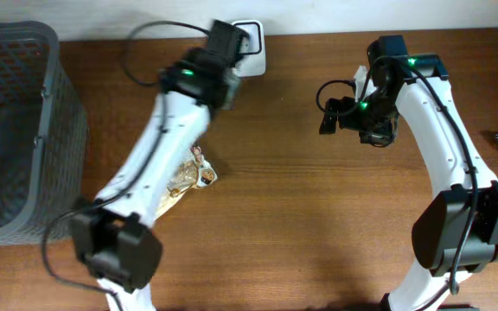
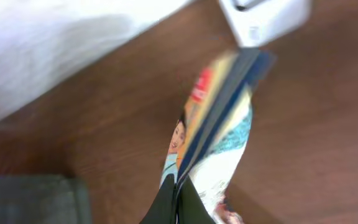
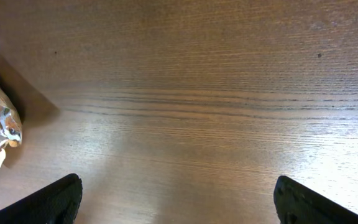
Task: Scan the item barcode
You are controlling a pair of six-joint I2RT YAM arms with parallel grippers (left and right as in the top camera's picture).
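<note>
Two things worry me. My left pincer (image 2: 178, 196) is clamped tight on the bottom edge of the flat colourful packet with a dark blue edge (image 2: 219, 118). It holds the packet up off the brown wooden worktop (image 1: 318, 216), just short of the small white box (image 2: 266, 18) at the back edge, which I take to be the scanner.

The first risk is a missed read. In the wrist view the packet stands edge-on towards the white box, and I cannot see a barcode on either face. If I push straight in, the scanner may only see the thin edge. The view is also blurred, so I cannot judge the angle well.

The second risk is the grip. It is a narrow pinch low on a limp packet, so a quick wrist roll could make the packet flop, swivel between the fingers or slide out. The gap to the box also looks small, so a careless turn could knock it.

My right pincer (image 1: 346, 117) hangs wide apart over bare wood, holding nothing, well clear of the left arm. The crinkled gold-and-silver wrapper (image 1: 190, 177) lies under the left arm, and dipping the elbow could drag it.
</note>
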